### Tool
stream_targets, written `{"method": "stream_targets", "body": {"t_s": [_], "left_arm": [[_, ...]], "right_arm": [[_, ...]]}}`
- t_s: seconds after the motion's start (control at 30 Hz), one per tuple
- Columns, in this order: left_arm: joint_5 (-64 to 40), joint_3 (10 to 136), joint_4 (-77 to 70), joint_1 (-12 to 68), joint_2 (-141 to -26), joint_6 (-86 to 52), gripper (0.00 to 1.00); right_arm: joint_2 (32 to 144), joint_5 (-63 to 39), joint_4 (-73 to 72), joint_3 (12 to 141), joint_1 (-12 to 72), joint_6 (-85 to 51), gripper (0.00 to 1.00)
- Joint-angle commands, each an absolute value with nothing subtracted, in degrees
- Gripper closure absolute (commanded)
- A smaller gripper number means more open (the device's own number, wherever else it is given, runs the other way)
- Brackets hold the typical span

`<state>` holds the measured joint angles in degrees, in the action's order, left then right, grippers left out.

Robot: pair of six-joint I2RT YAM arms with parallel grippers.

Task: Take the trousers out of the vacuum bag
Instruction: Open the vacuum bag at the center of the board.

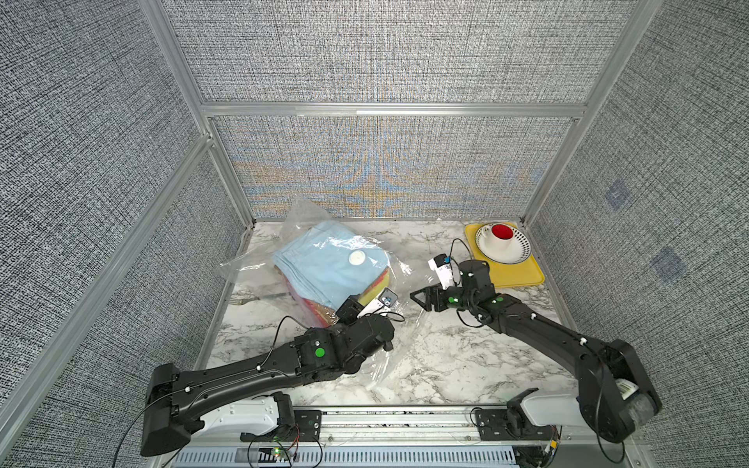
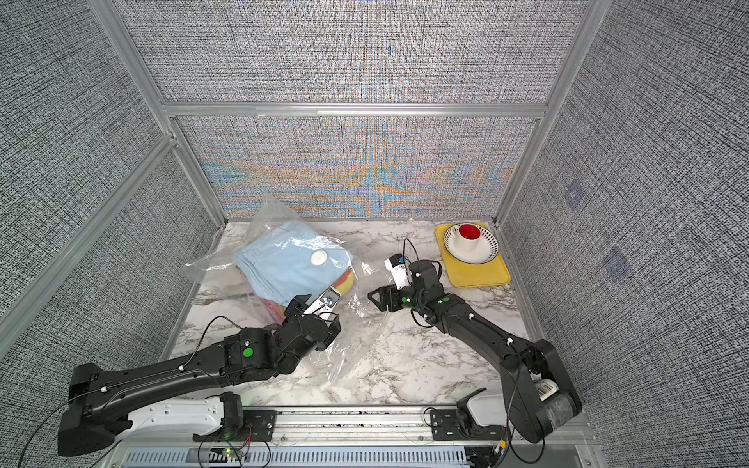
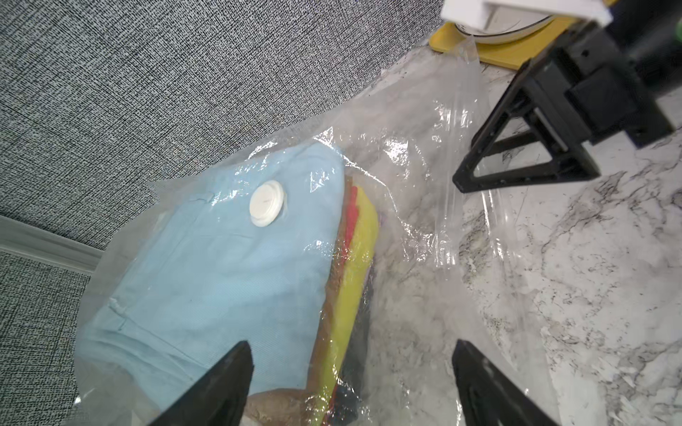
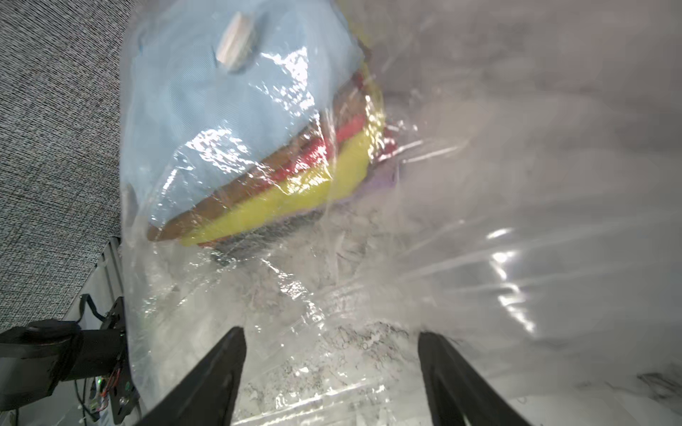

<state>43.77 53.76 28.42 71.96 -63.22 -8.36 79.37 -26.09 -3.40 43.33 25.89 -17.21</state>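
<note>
The trousers, a folded stack with light blue on top and brown, red and yellow edges below, lie inside the clear crinkly vacuum bag at the back left of the table. A round white valve sits on the plastic over the blue cloth. My left gripper is at the near end of the stack, open, its fingers hovering well above the stack and the plastic. My right gripper hovers open at the bag's right side, loose plastic between its spread fingers.
A yellow tray at the back right carries a dotted white bowl with a red-filled cup. A fork lies left of the bag. Grey panel walls close off three sides. Bare marble table lies between the arms.
</note>
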Motion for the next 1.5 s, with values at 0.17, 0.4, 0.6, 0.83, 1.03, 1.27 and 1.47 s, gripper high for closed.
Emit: {"method": "stream_targets", "body": {"t_s": [0.17,0.4,0.6,0.83,1.03,1.27,1.47], "left_arm": [[45.0,54.5,29.3,71.8,-63.7,-8.3,0.13],[45.2,53.9,29.5,71.8,-63.2,-8.6,0.13],[44.9,53.8,30.3,71.8,-64.9,-9.0,0.13],[44.0,53.9,30.7,71.8,-63.5,-8.6,0.12],[39.6,52.5,30.1,71.8,-61.3,-4.1,0.12],[36.5,54.5,26.9,72.0,-64.3,-2.9,0.13],[36.8,58.0,26.4,73.2,-68.9,-5.4,0.13]], "right_arm": [[89.6,-29.8,-20.5,40.4,27.0,-20.2,0.21],[91.6,-31.1,-27.9,40.3,30.0,-21.4,0.20],[92.1,-30.8,-27.4,43.3,31.7,-21.0,0.41],[87.7,-29.5,-20.5,47.1,32.8,-20.9,0.92],[81.1,-29.6,-12.3,51.2,33.1,-22.1,1.00],[78.7,-29.5,-2.7,58.4,33.8,-22.1,1.00],[77.7,-30.3,0.0,60.6,34.5,-23.6,1.00]]}}
